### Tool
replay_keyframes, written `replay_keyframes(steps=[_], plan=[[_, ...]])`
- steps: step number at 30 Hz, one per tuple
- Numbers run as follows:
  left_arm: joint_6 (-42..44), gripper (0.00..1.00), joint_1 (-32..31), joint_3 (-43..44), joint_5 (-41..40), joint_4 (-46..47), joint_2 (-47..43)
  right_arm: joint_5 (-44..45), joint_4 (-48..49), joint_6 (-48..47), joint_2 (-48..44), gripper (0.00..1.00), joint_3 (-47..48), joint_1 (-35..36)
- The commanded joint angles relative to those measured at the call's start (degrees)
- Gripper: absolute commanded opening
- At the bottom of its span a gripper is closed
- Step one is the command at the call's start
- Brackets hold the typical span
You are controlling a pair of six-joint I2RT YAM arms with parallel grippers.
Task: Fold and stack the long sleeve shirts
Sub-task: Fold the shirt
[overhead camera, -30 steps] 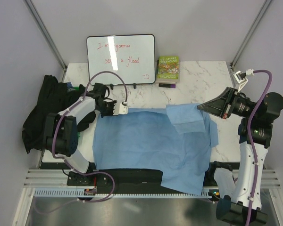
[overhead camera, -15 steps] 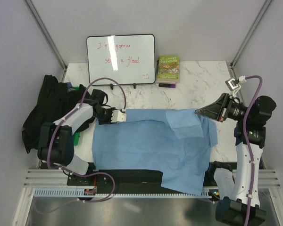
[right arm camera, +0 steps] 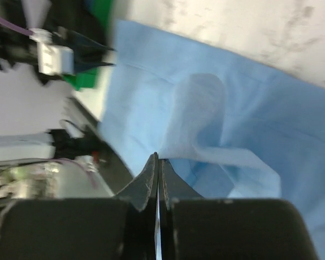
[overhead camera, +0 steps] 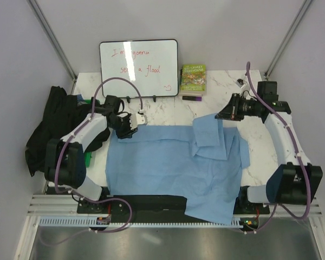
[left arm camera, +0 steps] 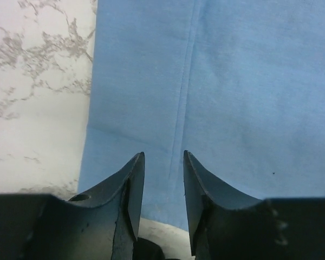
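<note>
Okay, I'm seeing the blue shirt [overhead camera: 168,168] lying spread flat across the middle of the table [overhead camera: 227,89], with its near right corner hanging over the front edge. One sleeve [overhead camera: 210,135] is held up over the body on the right side, in a few overlapping layers.

Right gripper [right arm camera: 156,157] is sitting at the far end of that sleeve. Its jaws are pressed fully together, and in the wrist view the cloth is peaking up right into the fingertips, so I'm reading that as pinching the blue fabric. That wrist view is blurring, so I'm not making out any finer detail.

Left gripper [left arm camera: 163,158] is hovering at the shirt's far left corner. Its jaws are standing partly apart with a clear gap and nothing between them. Looking down through the gap, I'm seeing flat blue cloth with a stitched seam [left arm camera: 184,97] running straight away from the fingers, and bare marble just to the left of the shirt's edge. I can't tell whether the fingertips are touching the cloth.

Black shirt [overhead camera: 51,127] is sitting in a crumpled heap at the table's left edge, partly draping off the side, beside the left arm and apart from the blue one.

Whiteboard [overhead camera: 139,67] and book [overhead camera: 193,79] are standing at the back.
</note>
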Motion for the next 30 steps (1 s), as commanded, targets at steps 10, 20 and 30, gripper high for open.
replay_keyframes(steps=[10,20,30], plan=[[-22.54,0.38,-0.62,2.64,-5.86,3.04,11.58,34.25,-14.41,-30.65,25.81,0.00,11.86,4.48],[-30.98,0.34,-1.68,13.16,-8.94,0.32,24.94,42.16,-8.18,-30.92,40.85,0.00,17.91,5.28],[-32.50,0.36,-1.77,23.21,-3.86,-2.32,25.85,33.75,-16.07,-30.91,41.85,0.00,34.98,5.28]])
